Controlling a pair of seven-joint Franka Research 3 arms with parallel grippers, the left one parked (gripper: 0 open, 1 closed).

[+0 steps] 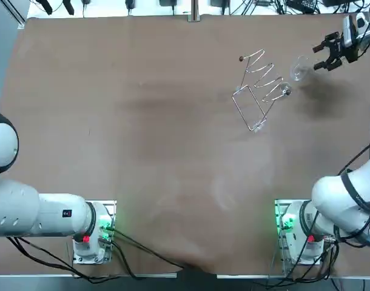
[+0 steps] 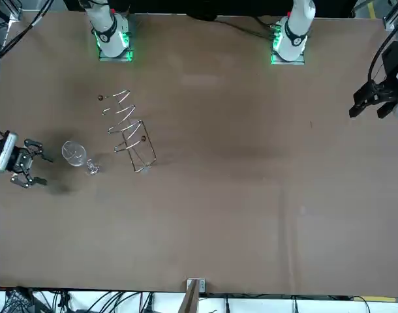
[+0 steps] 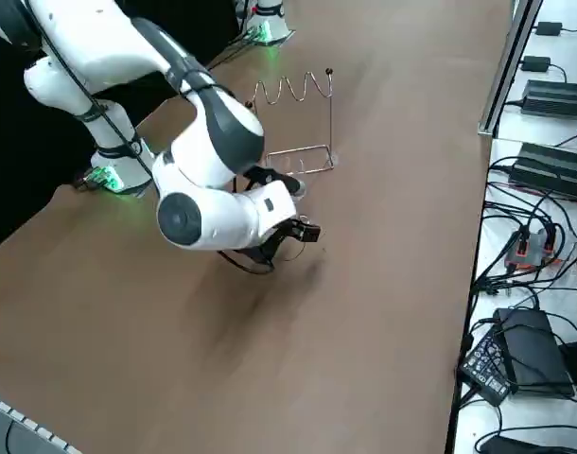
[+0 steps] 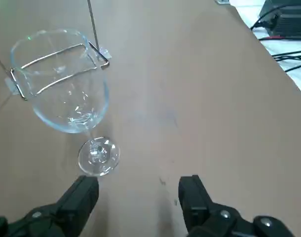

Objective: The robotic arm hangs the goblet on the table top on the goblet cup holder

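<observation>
A clear glass goblet (image 4: 66, 94) stands on its foot at the far right of the brown surface (image 1: 142, 121), just right of the silver wire goblet cup holder (image 1: 261, 91), whose zigzag top rail is bare. The right arm's black gripper (image 4: 139, 187) hovers low just right of the glass, its fingers (image 4: 86, 195) spread wide and holding nothing. The goblet's foot sits just ahead of one finger rather than between the two.
</observation>
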